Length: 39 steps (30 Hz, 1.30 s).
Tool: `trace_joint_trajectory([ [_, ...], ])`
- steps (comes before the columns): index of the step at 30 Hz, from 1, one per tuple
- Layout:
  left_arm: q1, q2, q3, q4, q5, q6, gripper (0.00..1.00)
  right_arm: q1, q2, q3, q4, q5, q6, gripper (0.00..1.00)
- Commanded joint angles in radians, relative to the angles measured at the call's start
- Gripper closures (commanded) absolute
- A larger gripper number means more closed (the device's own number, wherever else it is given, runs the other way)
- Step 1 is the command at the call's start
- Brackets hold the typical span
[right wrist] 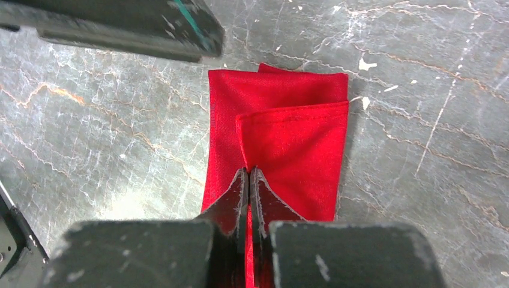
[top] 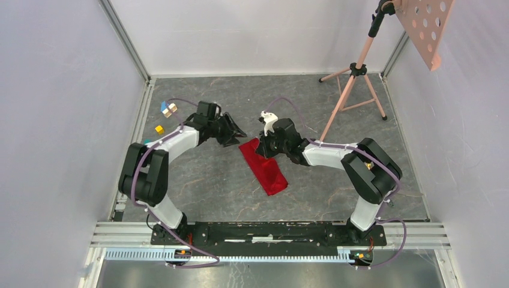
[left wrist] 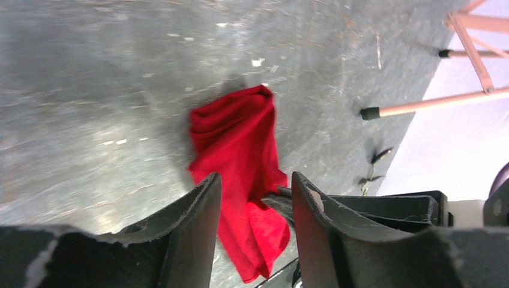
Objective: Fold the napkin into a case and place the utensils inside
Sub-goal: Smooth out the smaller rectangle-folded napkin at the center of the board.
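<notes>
The red napkin (top: 268, 170) lies folded into a narrow strip on the grey table, running from the middle toward the front right. It also shows in the left wrist view (left wrist: 234, 138) and the right wrist view (right wrist: 288, 120). My right gripper (top: 265, 150) (right wrist: 249, 171) is shut on the edge of the napkin's upper folded layer at its far end. My left gripper (top: 237, 134) (left wrist: 256, 181) is open and empty, just left of that same end, with the cloth showing between its fingers. The utensils lie at the far right, partly hidden by my right arm.
Small coloured blocks (top: 167, 108) and a yellow one (top: 159, 128) lie at the far left by the wall rail. A pink tripod (top: 355, 77) stands at the back right; its leg (left wrist: 432, 104) shows in the left wrist view.
</notes>
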Motion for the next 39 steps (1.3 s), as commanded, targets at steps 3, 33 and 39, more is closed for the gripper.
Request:
trace_joint_trajectory([
  [3,0.049,-0.018,-0.096,0.024,-0.021,0.016,0.45,0.0,0.037,0.068,0.052,-0.08,-0.035,1.0],
  [33,0.012,0.021,-0.076,0.07,-0.002,-0.001,0.87,0.002,0.199,0.116,0.179,-0.164,-0.002,0.74],
  [39,0.011,-0.025,-0.074,0.066,0.002,-0.014,0.88,0.015,0.172,0.095,0.183,-0.141,-0.027,0.54],
])
